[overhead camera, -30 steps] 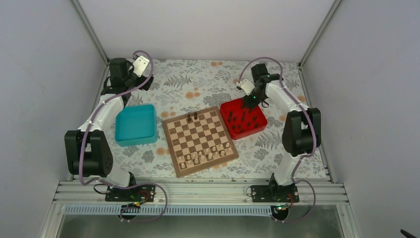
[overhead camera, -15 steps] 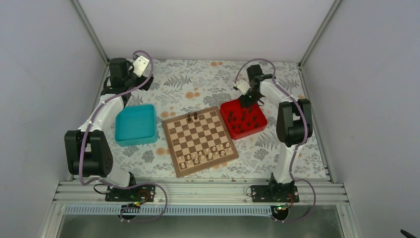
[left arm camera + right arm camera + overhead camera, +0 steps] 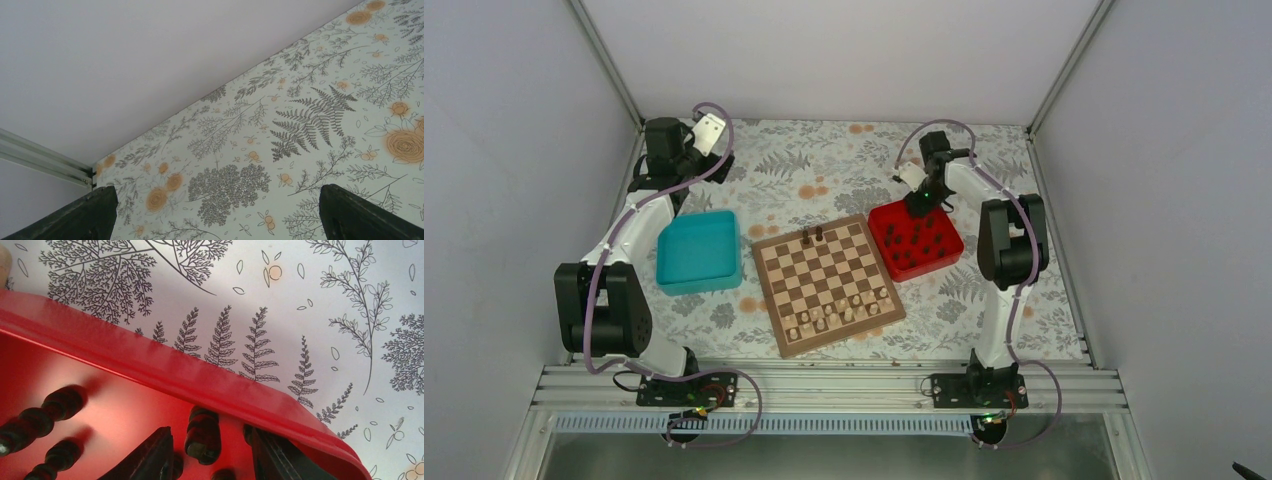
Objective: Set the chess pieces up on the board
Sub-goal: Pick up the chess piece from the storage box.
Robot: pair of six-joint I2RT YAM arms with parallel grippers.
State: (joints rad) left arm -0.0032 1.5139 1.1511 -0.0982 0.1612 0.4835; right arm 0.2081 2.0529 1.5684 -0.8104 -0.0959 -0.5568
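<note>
Two dark pieces (image 3: 812, 236) stand side by side on the board (image 3: 829, 283), right at its 12 o'clock edge, and the pale pieces (image 3: 842, 310) crowd the 6 o'clock end. The rest of the dark pieces sit in the red tray (image 3: 949, 240), which lies at 2 o'clock from the board, just off its corner. Over at 9 o'clock, the teal tray (image 3: 696, 250) sits apart from the board on the floral cloth (image 3: 824, 165).

Now the right gripper (image 3: 918, 206) is down inside the red tray, at its 12 o'clock rim. From the wrist camera, its fingers (image 3: 156, 456) are spread with one dark chessman (image 3: 201, 436) between them, tucked close to the tray wall. A gap shows on each side, so the jaws are apart and not clamping it. More dark pieces show at 9 o'clock of it on the tray floor.

And the left gripper (image 3: 217, 192) hangs at the table's 11 o'clock corner, well away from board and trays, jaws wide, nothing between them but cloth.
</note>
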